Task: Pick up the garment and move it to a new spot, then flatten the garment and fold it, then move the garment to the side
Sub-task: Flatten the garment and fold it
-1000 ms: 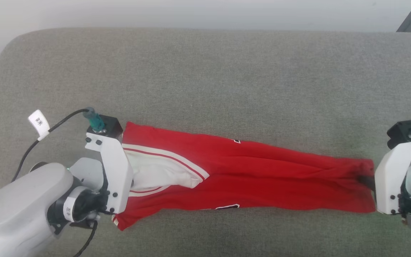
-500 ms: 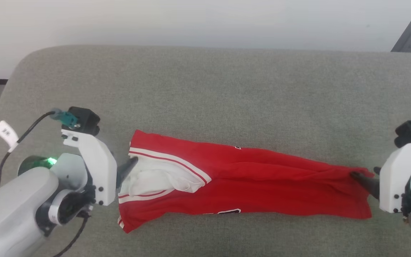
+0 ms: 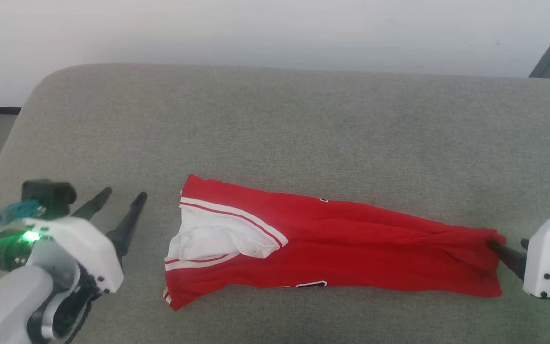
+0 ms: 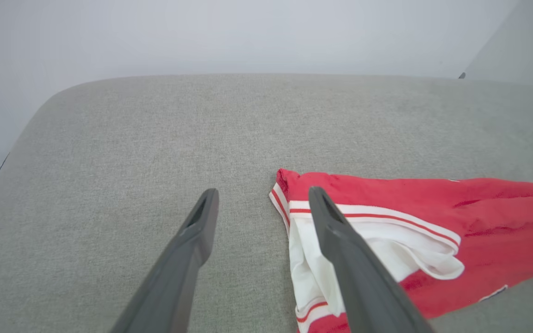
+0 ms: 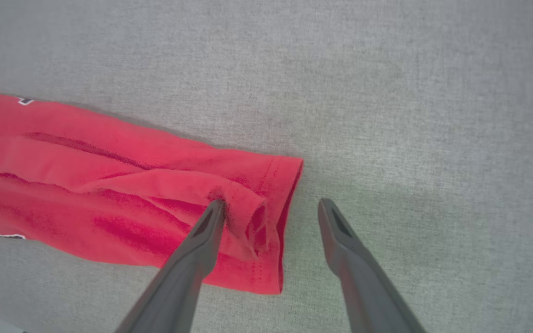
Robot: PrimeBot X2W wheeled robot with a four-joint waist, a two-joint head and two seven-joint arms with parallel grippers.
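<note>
A broad grey woven-fabric upholstered surface (image 3: 303,119) with a rounded far-left corner spans the scene, with a pale wall behind it.

In its near half lies the red basketball jersey with white sleeves and striped trim (image 3: 351,248), the garment of the task. It is drawn out into a long, narrow band running left to right. The white sleeve and its red-and-white trim are at the left end and the stitched hem is at the right end. Long creases run along its length, and slivers of outlined numerals peek out at the far and near edges, so it looks doubled over lengthwise.

The left hand (image 3: 125,192) sits to the left of the sleeve end, clear of the cloth, with its two dark fingers spread apart and nothing between them. The right hand (image 5: 272,202) is at the hem, also spread wide and gripping nothing. One finger rests on a small pucker of red cloth just inside the hem, and the other is over bare grey fabric beyond the garment's end.

As a judgement, the flattening and a lengthwise fold look done, and the crosswise fold is the step in hand, with the move to the side yet to come. The next move calls for the right hand to pinch all the layers at its end. One end must then be carried over to meet the other without dragging the strip askew. The loose white sleeve is the likeliest part to slip out.
</note>
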